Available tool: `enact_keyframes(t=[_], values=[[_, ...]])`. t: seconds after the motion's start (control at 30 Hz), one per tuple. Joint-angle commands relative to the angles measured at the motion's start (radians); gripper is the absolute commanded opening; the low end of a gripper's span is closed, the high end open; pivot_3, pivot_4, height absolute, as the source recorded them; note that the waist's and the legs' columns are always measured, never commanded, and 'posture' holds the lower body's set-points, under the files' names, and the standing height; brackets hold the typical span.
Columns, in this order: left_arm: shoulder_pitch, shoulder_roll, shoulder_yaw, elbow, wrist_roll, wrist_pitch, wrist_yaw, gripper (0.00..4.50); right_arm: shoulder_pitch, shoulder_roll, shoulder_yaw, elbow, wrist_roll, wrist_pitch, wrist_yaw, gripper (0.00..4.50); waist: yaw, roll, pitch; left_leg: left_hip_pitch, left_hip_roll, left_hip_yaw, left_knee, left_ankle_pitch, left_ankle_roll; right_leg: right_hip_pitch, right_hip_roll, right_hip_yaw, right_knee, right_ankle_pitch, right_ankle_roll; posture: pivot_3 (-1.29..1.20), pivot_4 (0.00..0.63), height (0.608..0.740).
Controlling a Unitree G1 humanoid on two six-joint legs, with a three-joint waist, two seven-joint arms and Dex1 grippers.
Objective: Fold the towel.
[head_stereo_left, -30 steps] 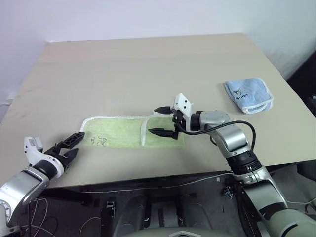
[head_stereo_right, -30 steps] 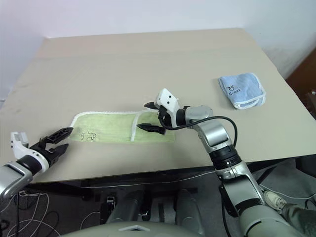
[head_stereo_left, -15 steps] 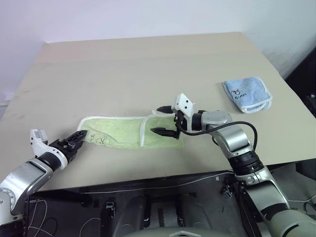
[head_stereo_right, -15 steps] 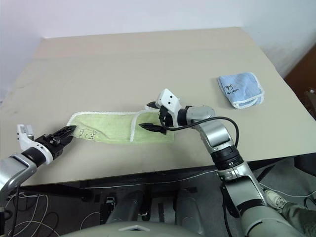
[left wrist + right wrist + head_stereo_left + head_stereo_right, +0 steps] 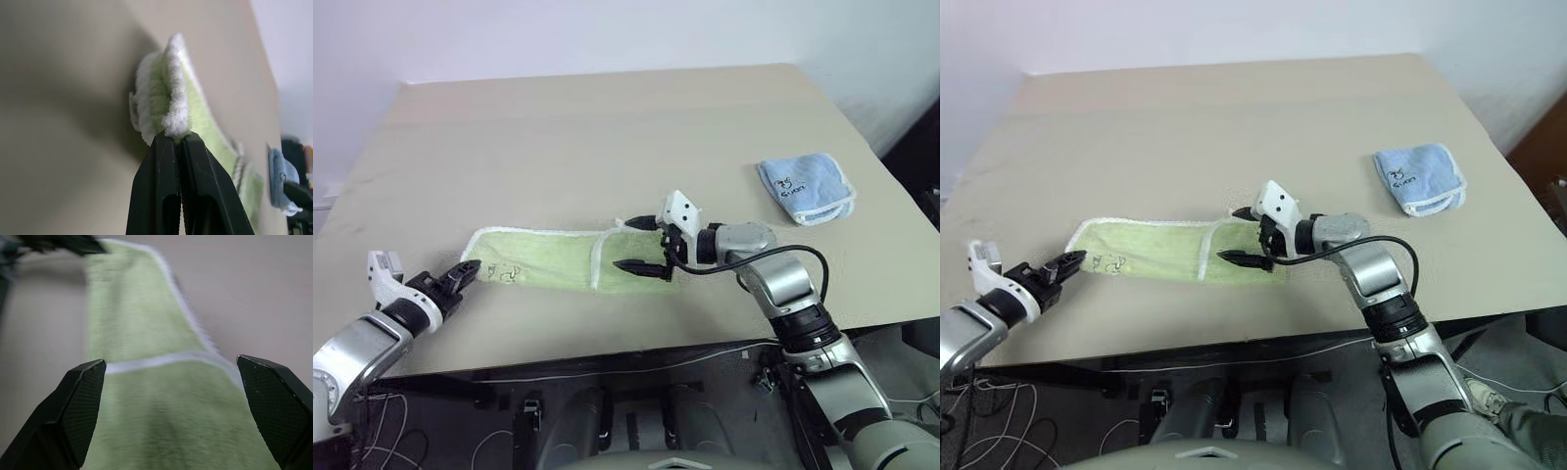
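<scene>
While the towel [image 5: 563, 260] lies as a long strip near the table's [image 5: 607, 127] front edge, one end already lapped over, you have the final fold left. Your left gripper [image 5: 462, 277] pinches its left end; your right gripper [image 5: 644, 245] gapes wide over the other. One towel, one blue cloth [image 5: 806, 188].
</scene>
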Motion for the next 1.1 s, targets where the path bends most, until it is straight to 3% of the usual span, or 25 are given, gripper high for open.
enact_keyframes(t=[0.03,0.1,0.43,0.57,0.67,0.83,1.1], values=[[-0.043,0.056,-0.023,-0.056,0.052,0.028,-0.068,0.05,0.001,-0.019,-0.034,-0.056,0.039,-0.007,0.022,4.5,-0.001,0.0,0.0,0.0,0.0,0.0,0.0,0.0,0.0,0.0,0.0,0.0,0.0,0.0,0.0,0.0,0.15,0.74],[-0.064,0.12,-0.074,-0.081,0.188,0.054,-0.131,0.05,-0.002,-0.022,-0.039,-0.04,0.023,-0.022,0.002,4.5,-0.002,0.0,0.0,0.0,0.0,0.0,0.0,0.0,0.0,0.001,0.0,0.0,-0.001,0.0,0.0,0.0,0.15,0.74],[-0.321,0.171,-0.268,-0.135,0.262,0.175,-0.39,0.05,0.02,-0.083,-0.111,-0.028,0.004,-0.032,-0.073,4.5,-0.001,0.0,0.0,-0.001,0.0,0.002,-0.006,0.001,-0.001,-0.001,0.0,0.001,-0.002,0.0,0.0,0.0,0.15,0.74],[-0.424,0.146,-0.344,-0.089,0.29,0.219,-0.463,0.05,0.024,-0.099,-0.152,-0.027,0.018,-0.02,-0.095,4.5,0.0,0.0,0.001,-0.002,0.0,0.001,-0.006,0.001,-0.002,-0.001,0.0,0.001,-0.001,0.0,0.0,0.0,0.15,0.74],[-0.554,0.093,-0.476,-0.022,0.392,0.273,-0.536,0.05,0.025,-0.122,-0.204,-0.007,0.019,-0.019,-0.118,4.5,0.003,-0.001,0.001,-0.002,0.0,0.001,-0.005,0.001,-0.002,0.0,0.0,0.001,-0.001,0.0,0.0,0.0,0.15,0.74],[-0.686,0.042,-0.575,0.07,0.524,0.33,-0.642,0.05,0.03,-0.143,-0.249,0.008,0.012,-0.019,-0.153,4.5,0.0,-0.001,0.001,-0.002,-0.001,0.001,-0.004,0.001,-0.001,0.0,0.001,0.001,0.0,0.001,0.002,0.0,0.15,0.74],[-0.805,-0.044,-0.662,0.133,0.697,0.362,-0.814,0.05,0.065,-0.141,-0.267,-0.023,0.014,-0.004,-0.201,4.5,0.001,-0.001,0.001,-0.002,-0.001,0.001,-0.004,0.002,-0.002,0.0,0.001,0.001,0.001,0.002,0.004,0.0,0.15,0.74]])
